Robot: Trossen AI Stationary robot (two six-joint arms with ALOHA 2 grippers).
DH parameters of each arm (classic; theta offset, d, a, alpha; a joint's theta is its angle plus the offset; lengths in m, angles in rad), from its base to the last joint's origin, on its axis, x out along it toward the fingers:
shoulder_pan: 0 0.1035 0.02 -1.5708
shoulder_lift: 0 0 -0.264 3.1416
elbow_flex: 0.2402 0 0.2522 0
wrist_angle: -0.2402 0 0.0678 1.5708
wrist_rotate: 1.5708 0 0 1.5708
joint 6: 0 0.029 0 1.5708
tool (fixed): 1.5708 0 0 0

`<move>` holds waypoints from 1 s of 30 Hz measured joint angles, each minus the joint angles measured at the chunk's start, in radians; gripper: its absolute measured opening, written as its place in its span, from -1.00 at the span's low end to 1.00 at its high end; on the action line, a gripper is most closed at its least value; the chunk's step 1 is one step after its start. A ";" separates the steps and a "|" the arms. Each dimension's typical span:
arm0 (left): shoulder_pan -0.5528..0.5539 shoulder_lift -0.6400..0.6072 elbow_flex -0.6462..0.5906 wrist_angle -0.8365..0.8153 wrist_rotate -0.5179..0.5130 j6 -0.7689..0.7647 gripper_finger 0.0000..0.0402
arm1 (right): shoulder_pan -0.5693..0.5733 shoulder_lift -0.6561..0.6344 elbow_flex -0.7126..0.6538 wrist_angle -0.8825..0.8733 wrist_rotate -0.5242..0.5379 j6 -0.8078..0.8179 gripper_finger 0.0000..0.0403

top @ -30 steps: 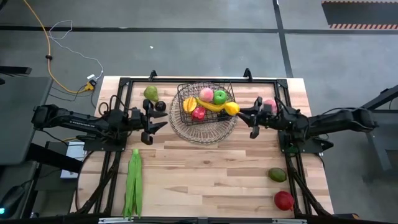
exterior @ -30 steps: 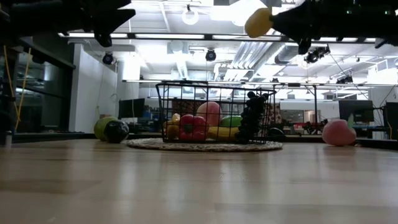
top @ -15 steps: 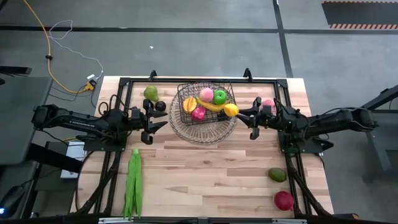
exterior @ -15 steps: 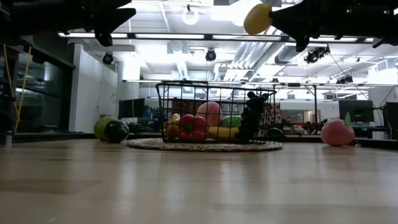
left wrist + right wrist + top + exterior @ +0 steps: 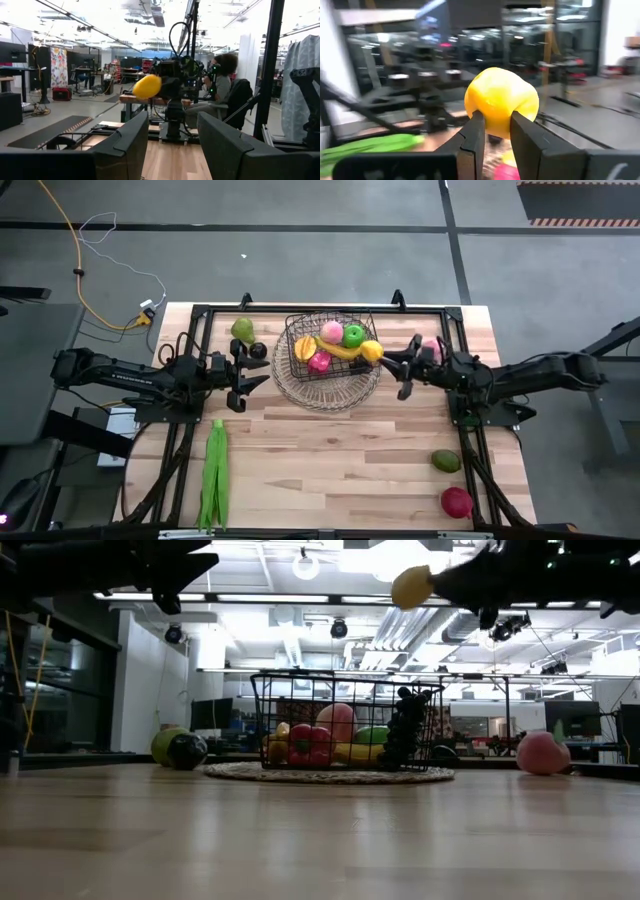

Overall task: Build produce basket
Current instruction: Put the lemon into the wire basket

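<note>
Right gripper [image 5: 392, 361] raised, fingers [image 5: 472, 135] clamped on load; left gripper [image 5: 250, 372] raised, fingers parted, empty.

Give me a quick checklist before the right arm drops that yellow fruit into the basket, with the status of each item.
1. Right gripper shut on the yellow fruit: ok.
2. Fruit raised above the basket rim, seen in the low view: ok.
3. Fruit over the basket's opening: at its right edge in the high view; whether it is fully inside, cannot tell.
4. Room in the basket: right side has open mesh beside the green apple: ok.
5. Left gripper open, holding nothing, left of the basket, out of the path: ok.
</note>
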 joint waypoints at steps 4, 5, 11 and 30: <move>0.000 0.000 0.000 0.002 0.000 0.000 -0.21 | -0.010 0.070 0.011 -0.006 0.098 0.001 -0.66; 0.000 0.000 0.000 0.002 0.000 0.000 -0.21 | -0.018 0.094 0.026 -0.006 0.099 0.006 -0.66; 0.000 0.000 0.000 0.002 0.000 0.000 -0.21 | -0.094 0.272 0.185 -0.181 0.100 0.083 -0.66; 0.000 0.000 0.000 0.000 0.000 0.001 -0.21 | -0.325 0.726 0.876 -1.150 -0.386 0.276 -0.66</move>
